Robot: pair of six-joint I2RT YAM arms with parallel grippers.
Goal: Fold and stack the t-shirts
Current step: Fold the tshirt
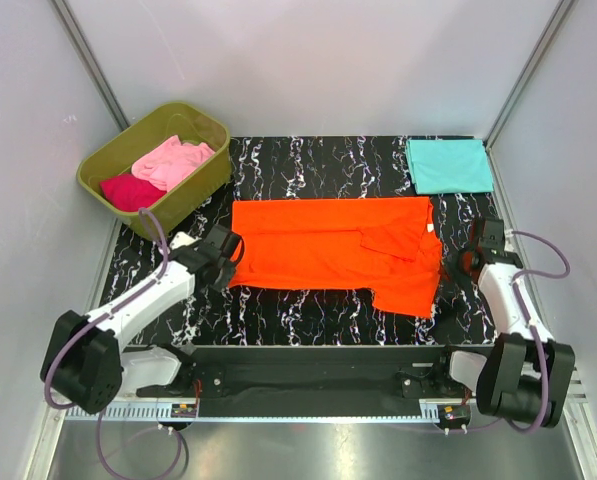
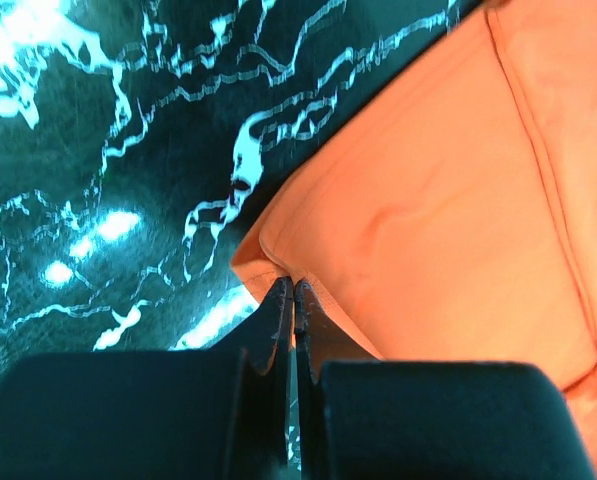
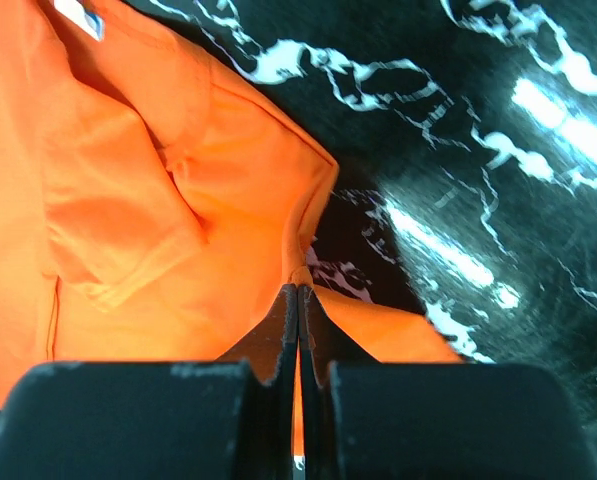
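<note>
The bright orange t-shirt [image 1: 333, 250] lies partly folded across the middle of the black marble table, a sleeve turned onto its right half. My left gripper [image 1: 228, 250] is shut on its left hem edge [image 2: 278, 270]. My right gripper [image 1: 456, 262] is shut on its right edge [image 3: 308, 260]. The teal t-shirt [image 1: 448, 165] lies folded at the back right. The light pink t-shirt [image 1: 173, 160] and the magenta t-shirt [image 1: 130, 190] lie crumpled in the tub.
The olive-green tub [image 1: 208, 185] stands at the back left, at the table's corner. Grey walls close in the back and both sides. A black rail [image 1: 308, 365] runs along the near edge between the arm bases.
</note>
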